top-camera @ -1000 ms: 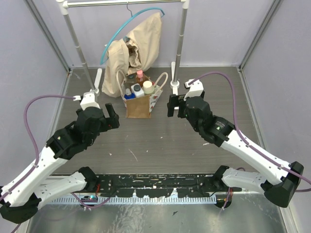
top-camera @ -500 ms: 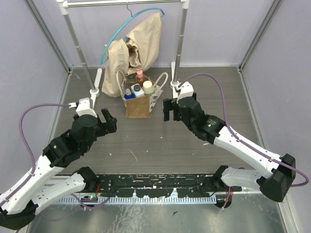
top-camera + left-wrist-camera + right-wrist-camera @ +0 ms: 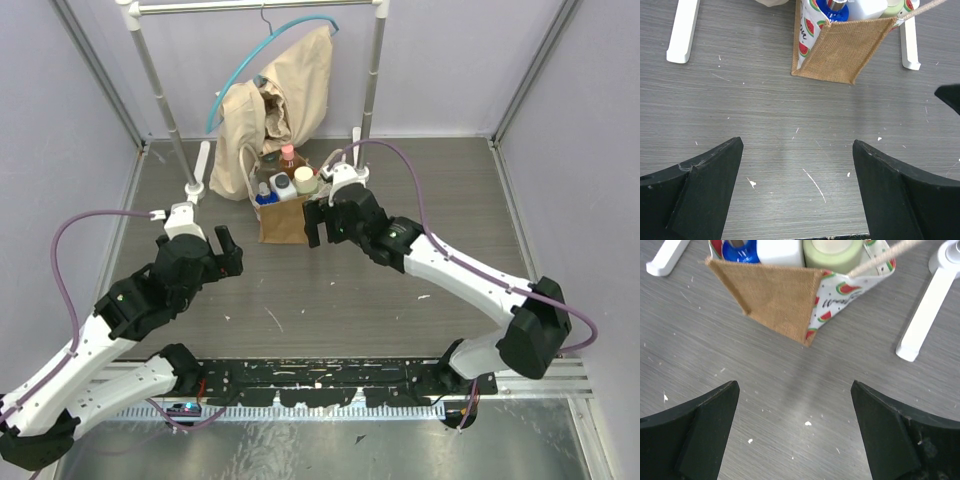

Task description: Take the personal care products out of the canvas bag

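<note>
The tan canvas bag stands upright at the back middle of the table with several bottles in it: an amber one with a pink cap, an olive-green one with a cream cap, a white one and a blue-and-white one. My right gripper is open and empty, just right of and in front of the bag. In the right wrist view the bag lies ahead of the open gripper. My left gripper is open and empty, left of and nearer than the bag.
A garment rack stands behind the bag, its white feet on either side of it. A beige cloth on a blue hanger hangs down just behind the bag. Purple walls enclose the table.
My right arm has swung left and forward until its gripper is beside the bag. My left gripper has shifted only slightly. Both stay open.
</note>
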Robot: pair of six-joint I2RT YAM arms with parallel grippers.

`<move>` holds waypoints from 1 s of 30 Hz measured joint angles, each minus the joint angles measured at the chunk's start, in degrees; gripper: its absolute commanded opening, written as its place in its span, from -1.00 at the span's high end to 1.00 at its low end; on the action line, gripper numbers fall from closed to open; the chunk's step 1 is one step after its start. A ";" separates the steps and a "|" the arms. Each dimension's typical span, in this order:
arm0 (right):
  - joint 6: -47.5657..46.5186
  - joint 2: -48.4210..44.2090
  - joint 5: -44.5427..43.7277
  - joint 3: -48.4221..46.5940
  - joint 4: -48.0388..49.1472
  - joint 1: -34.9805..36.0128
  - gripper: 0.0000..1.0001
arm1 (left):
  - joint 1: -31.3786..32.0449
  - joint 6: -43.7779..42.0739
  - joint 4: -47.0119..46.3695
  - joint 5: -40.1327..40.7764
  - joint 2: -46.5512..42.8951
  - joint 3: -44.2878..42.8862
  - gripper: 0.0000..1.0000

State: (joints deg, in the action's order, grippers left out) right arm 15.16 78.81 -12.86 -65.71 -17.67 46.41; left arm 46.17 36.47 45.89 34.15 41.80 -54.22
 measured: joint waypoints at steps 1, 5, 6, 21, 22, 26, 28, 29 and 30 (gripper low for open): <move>-0.02 1.27 -0.11 -1.46 -0.07 -0.15 -1.00 | 0.00 0.02 0.13 0.00 -0.28 0.02 -0.96; 0.22 5.84 3.02 -8.00 -0.52 -5.09 -0.91 | 0.00 0.11 0.11 -0.09 -2.80 1.05 -0.96; 0.37 6.84 4.02 -9.33 -0.35 -6.88 -0.90 | 0.00 0.20 0.13 -0.15 -3.37 1.31 -0.96; -0.17 36.00 9.68 -40.68 -6.78 -16.28 0.99 | 0.00 2.62 1.99 -0.04 -4.70 1.86 -0.96; 0.39 36.83 10.69 -41.22 -7.06 -16.28 0.99 | 0.00 2.80 2.21 0.04 -4.70 1.86 -0.96; 0.90 33.62 11.65 -34.91 -6.75 -15.54 0.99 | 0.00 3.41 3.76 1.18 -5.31 1.86 -0.96; 1.07 29.57 10.95 -30.21 -7.37 -14.27 0.99 | 0.00 3.52 4.17 1.73 -5.84 1.88 -0.96; 1.14 26.80 10.43 -27.12 -7.19 -13.16 0.99 | 0.00 3.52 4.22 1.99 -6.08 1.88 -0.96; 1.27 23.93 9.84 -24.00 -7.15 -11.85 0.99 | 0.00 3.50 4.20 2.19 -6.19 1.88 -0.96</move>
State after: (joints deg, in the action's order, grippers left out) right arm 16.43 102.74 -3.03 -89.71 -24.82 34.57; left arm 46.17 39.97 50.09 36.34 35.62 -52.34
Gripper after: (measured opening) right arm 0.098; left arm 0.980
